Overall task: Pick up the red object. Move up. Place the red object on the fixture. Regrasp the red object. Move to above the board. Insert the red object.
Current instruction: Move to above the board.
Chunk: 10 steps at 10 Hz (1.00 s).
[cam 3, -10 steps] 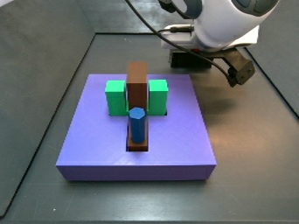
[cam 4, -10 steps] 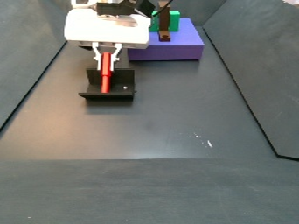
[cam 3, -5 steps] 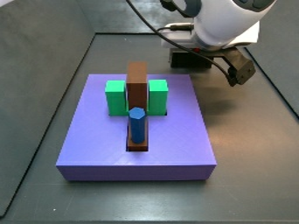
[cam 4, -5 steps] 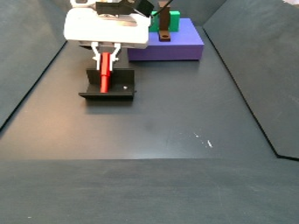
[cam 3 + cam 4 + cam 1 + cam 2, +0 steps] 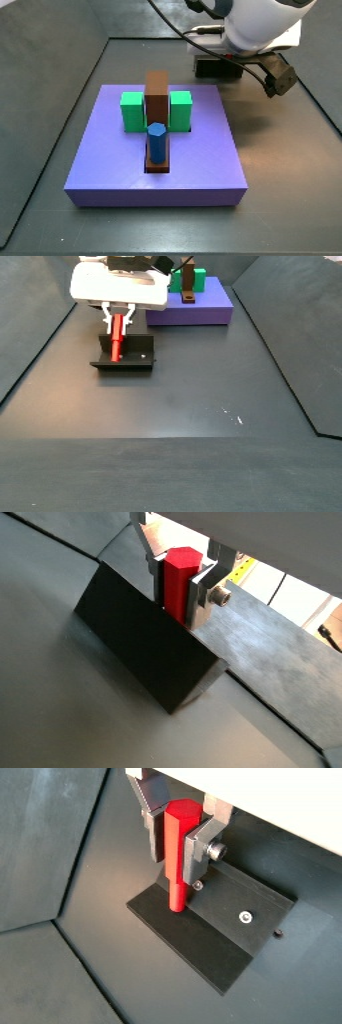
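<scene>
The red object (image 5: 179, 858) is a slim red hexagonal peg held tilted. Its lower end rests on the base plate of the dark fixture (image 5: 241, 938). My gripper (image 5: 177, 868) is shut on the peg's upper part, with a silver finger on each side. Both wrist views show this; the peg (image 5: 181, 582) is just behind the fixture's upright wall (image 5: 140, 642). In a side view the gripper (image 5: 116, 324) holds the peg (image 5: 116, 341) over the fixture (image 5: 134, 359), in front of the purple board (image 5: 201, 314). In a side view the gripper (image 5: 274, 80) hides the peg.
The board (image 5: 107, 170) carries two green blocks (image 5: 131, 112), a tall brown upright block (image 5: 158, 100) and a blue peg (image 5: 156, 143). The fixture (image 5: 218, 68) stands just beyond the board's far edge. Dark floor and enclosure walls surround everything.
The gripper has shifted only very slightly. The red object stays tilted between the fingers on the fixture.
</scene>
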Tool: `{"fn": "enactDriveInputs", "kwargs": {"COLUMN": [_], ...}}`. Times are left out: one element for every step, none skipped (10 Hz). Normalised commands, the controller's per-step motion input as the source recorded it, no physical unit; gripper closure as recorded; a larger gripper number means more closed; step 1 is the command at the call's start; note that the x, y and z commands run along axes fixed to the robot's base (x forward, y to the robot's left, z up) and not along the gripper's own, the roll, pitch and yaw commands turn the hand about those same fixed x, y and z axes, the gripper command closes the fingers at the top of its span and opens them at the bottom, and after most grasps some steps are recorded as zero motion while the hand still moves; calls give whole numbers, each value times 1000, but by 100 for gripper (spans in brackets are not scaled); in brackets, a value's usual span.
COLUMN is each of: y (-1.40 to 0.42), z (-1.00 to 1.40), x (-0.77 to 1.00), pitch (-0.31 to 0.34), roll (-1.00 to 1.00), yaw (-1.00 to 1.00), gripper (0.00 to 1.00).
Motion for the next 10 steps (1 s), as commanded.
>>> {"fn": "enactDriveInputs", "kwargs": {"y": [0, -2, 23, 36, 25, 30, 28, 16, 8, -1400], "z": [1400, 1400, 1400, 1400, 1400, 1400, 1400, 1400, 611, 256], "x": [0, 19, 4, -2, 3, -4, -2, -14, 6, -1053], "pitch": [0, -33, -30, -43, -19, 9, 7, 40, 58, 180], "roll": [0, -26, -98, -78, -62, -35, -7, -17, -17, -1000], "yaw": [0, 11, -14, -25, -30, -37, -32, -30, -20, -69], "gripper": [100, 100, 100, 100, 100, 100, 100, 100, 100, 100]}}
